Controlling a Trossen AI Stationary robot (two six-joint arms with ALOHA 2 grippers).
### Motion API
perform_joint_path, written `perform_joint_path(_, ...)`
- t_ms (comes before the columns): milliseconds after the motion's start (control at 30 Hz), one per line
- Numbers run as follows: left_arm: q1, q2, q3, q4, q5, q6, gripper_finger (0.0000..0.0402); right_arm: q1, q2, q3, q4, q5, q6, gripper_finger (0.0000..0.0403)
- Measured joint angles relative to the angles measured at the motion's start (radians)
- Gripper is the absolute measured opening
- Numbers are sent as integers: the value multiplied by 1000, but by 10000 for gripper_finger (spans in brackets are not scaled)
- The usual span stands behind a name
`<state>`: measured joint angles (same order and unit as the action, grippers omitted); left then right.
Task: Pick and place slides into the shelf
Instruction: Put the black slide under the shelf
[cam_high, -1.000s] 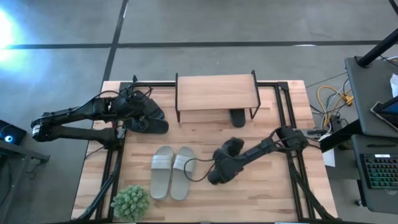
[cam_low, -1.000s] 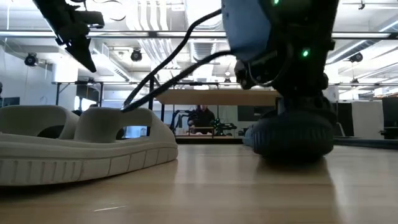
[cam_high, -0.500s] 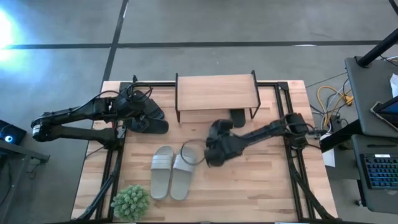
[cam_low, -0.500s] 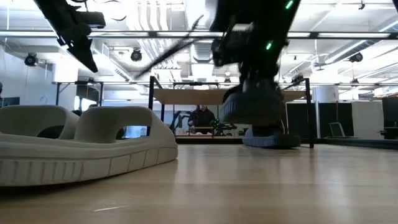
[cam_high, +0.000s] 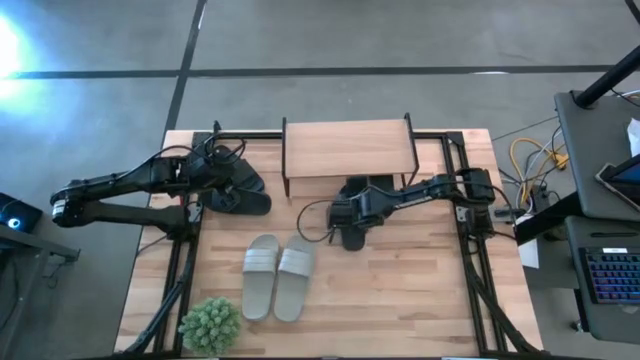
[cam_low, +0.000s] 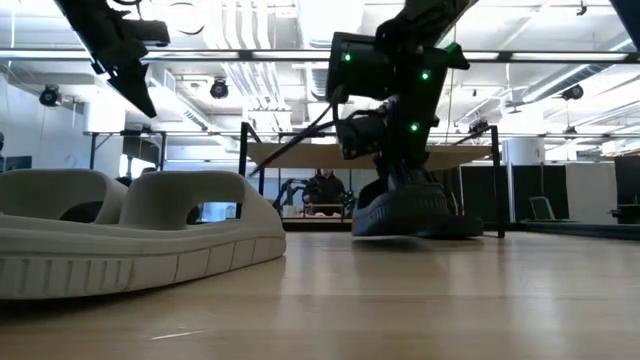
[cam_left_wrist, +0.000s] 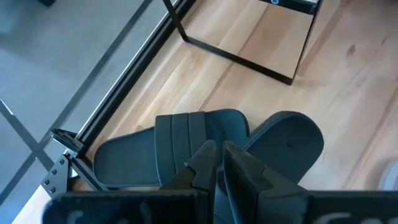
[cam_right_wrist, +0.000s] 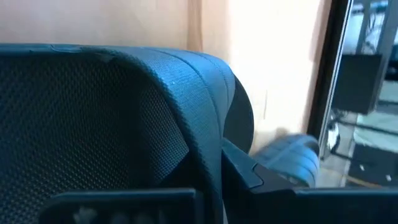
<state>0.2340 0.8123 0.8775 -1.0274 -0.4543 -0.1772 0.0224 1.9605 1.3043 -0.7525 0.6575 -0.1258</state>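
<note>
Right gripper (cam_high: 352, 215): clamped on the strap of a black slide (cam_high: 352, 238), carried just in front of the shelf (cam_high: 348, 148), near its right half.
Held slide: in the low view, sole just above or on the table; cannot tell which.
2nd black slide (cam_high: 381, 187): partly under the shelf, right side.
Left gripper (cam_left_wrist: 214, 163): fingers closed together, empty, above 2 more black slides (cam_high: 237, 190) at the table's left edge.
Grey slides (cam_high: 277, 276): 1 pair, side by side, front centre, beside a plant (cam_high: 210, 325).
</note>
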Motion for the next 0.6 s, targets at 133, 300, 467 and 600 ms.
perform_joint_path(133,0,13,3,0,-2,0,15,-26,1,-12,4,-13,-14,15)
perform_joint_path(300,0,31,5,0,-6,0,15,-40,1,-33,6,-6,-9,40)
perform_joint_path(467,0,46,5,0,-7,0,15,-40,0,-39,0,-3,2,87)
perform_joint_path(600,0,58,11,3,-8,0,15,-34,-10,-26,-11,-3,50,120)
